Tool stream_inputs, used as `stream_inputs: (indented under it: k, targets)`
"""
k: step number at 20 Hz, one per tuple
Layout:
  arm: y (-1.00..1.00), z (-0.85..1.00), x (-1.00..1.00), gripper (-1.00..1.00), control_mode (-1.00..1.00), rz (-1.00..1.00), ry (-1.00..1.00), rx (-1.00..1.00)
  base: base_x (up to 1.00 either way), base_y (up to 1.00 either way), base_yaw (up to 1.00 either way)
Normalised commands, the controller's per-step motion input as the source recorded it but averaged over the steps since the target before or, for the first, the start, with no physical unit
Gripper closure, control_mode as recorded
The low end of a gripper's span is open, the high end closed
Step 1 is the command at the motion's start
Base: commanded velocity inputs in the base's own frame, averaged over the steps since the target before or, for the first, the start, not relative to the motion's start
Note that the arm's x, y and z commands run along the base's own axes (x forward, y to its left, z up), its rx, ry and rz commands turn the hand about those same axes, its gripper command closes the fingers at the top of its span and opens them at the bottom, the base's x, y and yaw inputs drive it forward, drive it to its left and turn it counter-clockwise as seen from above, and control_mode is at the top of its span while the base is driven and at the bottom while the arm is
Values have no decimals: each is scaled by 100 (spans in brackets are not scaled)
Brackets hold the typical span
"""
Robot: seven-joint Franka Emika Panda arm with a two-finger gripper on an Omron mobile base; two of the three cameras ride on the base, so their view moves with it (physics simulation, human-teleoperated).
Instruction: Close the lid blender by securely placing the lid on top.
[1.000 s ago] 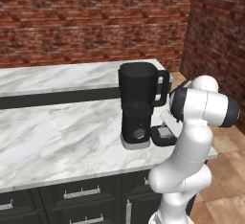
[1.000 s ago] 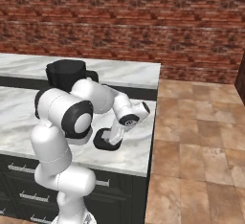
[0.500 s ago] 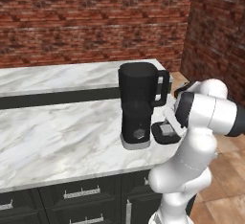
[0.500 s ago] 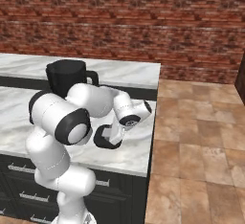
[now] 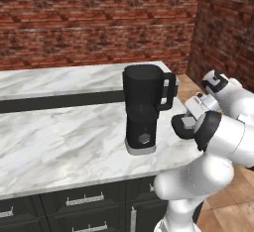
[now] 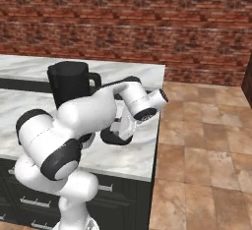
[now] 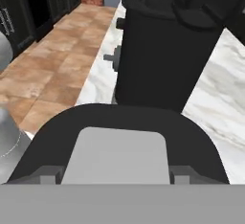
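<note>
1. Lid [image 5: 182, 125], left base view: it hangs at the gripper [image 5: 188, 122], off the worktop [image 5: 59, 142], just beside the blender [image 5: 144, 107] on its handle side and near the worktop's right edge. It sits lower than the jar's rim. Jar mouth looks open, nothing on it.
2. Right base view: the lid [image 6: 114, 136] is a flat dark disc under the gripper [image 6: 122, 128], above the worktop [image 6: 133, 158] near its right front corner. The blender [image 6: 70, 84] stands behind my arm, toward the worktop's middle. I cannot tell from here whether the jaws press the lid.
3. Hand view: the lid [image 7: 119, 153] lies flat across the bottom with its grey centre toward the camera, between both fingertips [image 7: 48, 174]; I judge them clamped on it. The blender [image 7: 167, 50] stands straight ahead, upright.
4. My reading: the lid must rise above the rim, then travel across to the jar. Open room overhead; the handle side is the snag risk.
</note>
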Motion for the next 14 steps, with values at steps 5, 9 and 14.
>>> stream_inputs:
  k: [5,9,14]
  targets:
    - [-16,100,-62,100,-100,0,0,0,0,0,0]
    - [0,100,-56,100,-100,0,-4,0,0,0,0]
    - [2,100,-53,100,-100,0,-16,0,0,0,0]
